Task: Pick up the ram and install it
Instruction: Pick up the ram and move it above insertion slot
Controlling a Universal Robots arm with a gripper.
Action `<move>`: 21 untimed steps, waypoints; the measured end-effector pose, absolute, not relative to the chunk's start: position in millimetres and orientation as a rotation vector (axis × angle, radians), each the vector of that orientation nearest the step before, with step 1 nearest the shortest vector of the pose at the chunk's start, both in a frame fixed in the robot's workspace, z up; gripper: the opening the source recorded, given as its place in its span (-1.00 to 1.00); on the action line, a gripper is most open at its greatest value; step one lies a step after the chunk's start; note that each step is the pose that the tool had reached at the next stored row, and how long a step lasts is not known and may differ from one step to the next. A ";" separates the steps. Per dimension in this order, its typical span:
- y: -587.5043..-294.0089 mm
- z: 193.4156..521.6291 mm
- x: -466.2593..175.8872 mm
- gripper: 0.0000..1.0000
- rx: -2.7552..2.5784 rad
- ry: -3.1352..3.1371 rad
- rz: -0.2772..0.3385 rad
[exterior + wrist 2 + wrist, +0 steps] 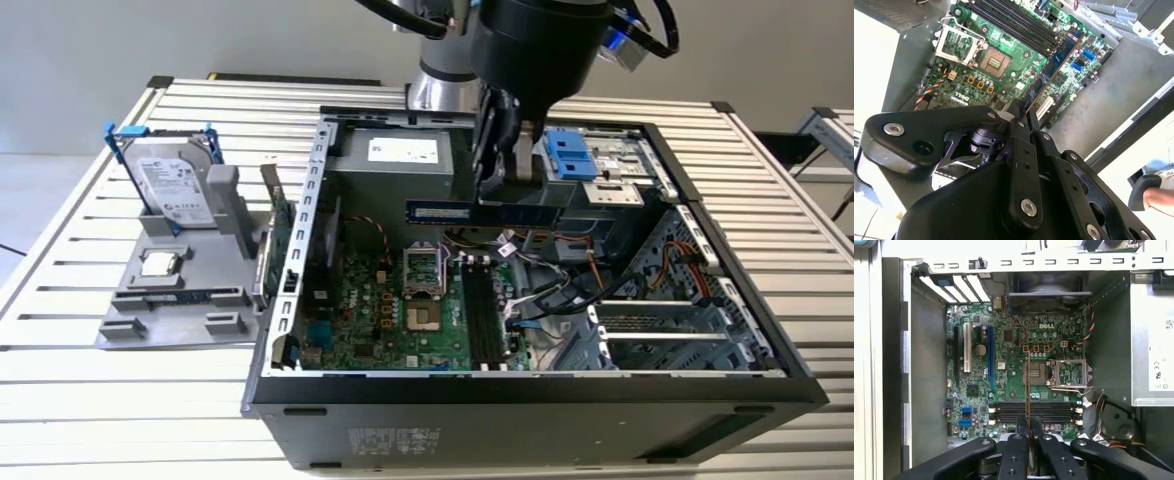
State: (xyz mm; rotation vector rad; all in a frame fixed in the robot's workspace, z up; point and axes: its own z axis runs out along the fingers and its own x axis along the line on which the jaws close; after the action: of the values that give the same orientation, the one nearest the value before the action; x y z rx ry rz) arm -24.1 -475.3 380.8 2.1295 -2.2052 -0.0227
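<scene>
Ram [461,212] hangs level in the air inside the open case [534,430], above the motherboard [374,300]. It is carried long edge down, probably so the contacts face the dark slots [483,320], and it is not seated yet. Tool [511,195] is clamped shut on the ram's top edge, leaving the lower edge free. In the first wrist view the ram [1028,385] shows as a thin line crossing the slots [1059,411] roughly square-on, so I judge it unaligned. Case sits on the slatted worktop [134,400], hard drive [174,185] well apart at the exterior view's left.
</scene>
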 end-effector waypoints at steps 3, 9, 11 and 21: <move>-475.3 380.8 -20.0 -1.00 2.128 -2.206 -0.023; -475.3 380.8 -12.6 -1.00 2.126 -2.208 -0.022; -475.3 380.8 -10.3 -1.00 2.125 -2.209 -0.022; -475.2 380.8 1.1 -1.00 2.121 -2.212 -0.022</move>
State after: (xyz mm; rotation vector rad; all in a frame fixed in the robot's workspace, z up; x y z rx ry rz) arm 1.1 -475.2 380.8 2.1215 -2.2118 -0.0218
